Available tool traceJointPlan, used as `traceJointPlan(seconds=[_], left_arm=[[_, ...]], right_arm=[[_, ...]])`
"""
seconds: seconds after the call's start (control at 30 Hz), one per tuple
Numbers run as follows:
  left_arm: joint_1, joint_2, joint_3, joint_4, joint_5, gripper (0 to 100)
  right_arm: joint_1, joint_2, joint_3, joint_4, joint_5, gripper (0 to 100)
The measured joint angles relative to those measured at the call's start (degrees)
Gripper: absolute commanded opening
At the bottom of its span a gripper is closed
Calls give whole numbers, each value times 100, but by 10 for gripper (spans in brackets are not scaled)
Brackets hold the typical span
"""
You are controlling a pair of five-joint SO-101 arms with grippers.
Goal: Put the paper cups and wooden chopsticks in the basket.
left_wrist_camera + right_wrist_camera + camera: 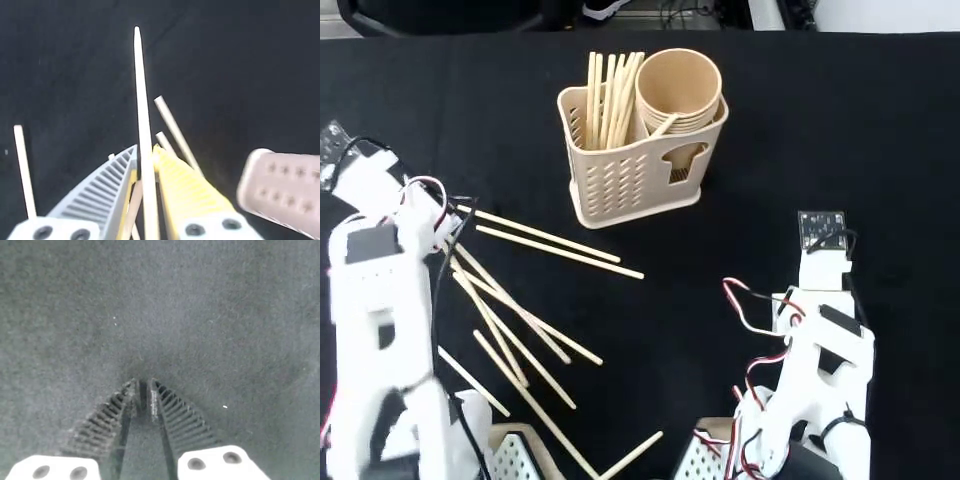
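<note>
A cream slotted basket (630,180) is seen standing toward the far middle of a black-covered table (840,120). A stack of paper cups (678,85) is held in one compartment, and a bundle of wooden chopsticks (608,95) is stood upright in the compartment beside it. More loose chopsticks (560,252) are scattered flat on the cloth, nearer the arms and apart from the basket. The left arm is bent low over one end of that scatter. The left gripper (145,150) is closed on a single chopstick (141,90), which is pinched between the two fingers and sticks out well past their tips. The right gripper (143,387) is pointed down at bare cloth, its fingers drawn almost together with nothing between them.
</note>
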State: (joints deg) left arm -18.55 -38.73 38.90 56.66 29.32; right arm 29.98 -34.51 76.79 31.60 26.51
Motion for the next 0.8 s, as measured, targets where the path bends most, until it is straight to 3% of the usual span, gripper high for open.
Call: traceJointPlan(seconds=[0.47, 0.67, 0.8], left_arm=[[44, -4132, 0, 580, -527, 29], [44, -5020, -9, 598, -756, 29], [44, -5152, -9, -53, -765, 29]], right_arm=[[0, 0, 0, 0, 0, 54], [0, 0, 0, 0, 0, 54], [0, 0, 0, 0, 0, 54]])
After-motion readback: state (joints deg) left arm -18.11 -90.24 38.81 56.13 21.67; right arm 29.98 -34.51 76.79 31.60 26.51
